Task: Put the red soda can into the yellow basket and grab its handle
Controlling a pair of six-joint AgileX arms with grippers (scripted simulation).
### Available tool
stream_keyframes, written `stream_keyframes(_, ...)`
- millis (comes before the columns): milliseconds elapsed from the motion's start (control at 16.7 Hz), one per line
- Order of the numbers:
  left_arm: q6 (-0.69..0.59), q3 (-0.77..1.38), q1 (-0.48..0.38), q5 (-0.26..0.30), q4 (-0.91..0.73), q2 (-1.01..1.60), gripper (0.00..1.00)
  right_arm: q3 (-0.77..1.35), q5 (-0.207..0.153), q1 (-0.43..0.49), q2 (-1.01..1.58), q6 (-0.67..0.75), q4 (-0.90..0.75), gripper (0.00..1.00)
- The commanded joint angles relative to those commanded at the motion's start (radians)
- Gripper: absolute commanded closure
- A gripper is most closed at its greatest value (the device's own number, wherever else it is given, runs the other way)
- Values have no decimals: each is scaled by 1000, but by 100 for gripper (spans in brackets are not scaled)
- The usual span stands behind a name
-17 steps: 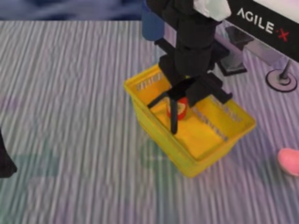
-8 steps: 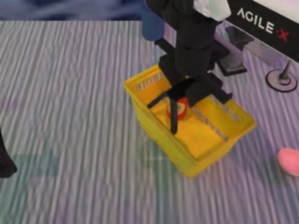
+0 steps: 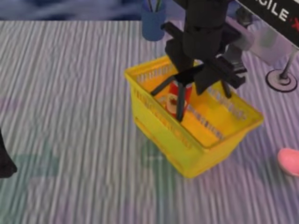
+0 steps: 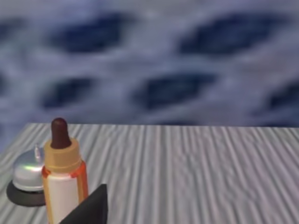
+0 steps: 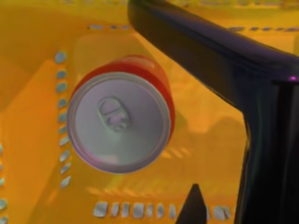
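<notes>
Striped table [image 3: 70,116]: one yellow basket [image 3: 163,133], one red soda can [image 3: 179,94].

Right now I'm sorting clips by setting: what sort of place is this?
Probably a simulated tabletop test scene: a grey striped table with unrelated props, namely a yellow basket holding a red soda can, a blue pencil cup, and a service bell.

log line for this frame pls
can: red soda can upright inside yellow basket | right claw: over basket at handle | left arm: parked off the table's left edge
</notes>
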Motion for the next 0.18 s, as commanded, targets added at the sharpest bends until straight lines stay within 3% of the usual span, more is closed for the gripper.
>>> stream_keyframes(180, 0, 0, 0, 0, 0, 0, 0, 35, 0, -5, -2, -9, -35, 100)
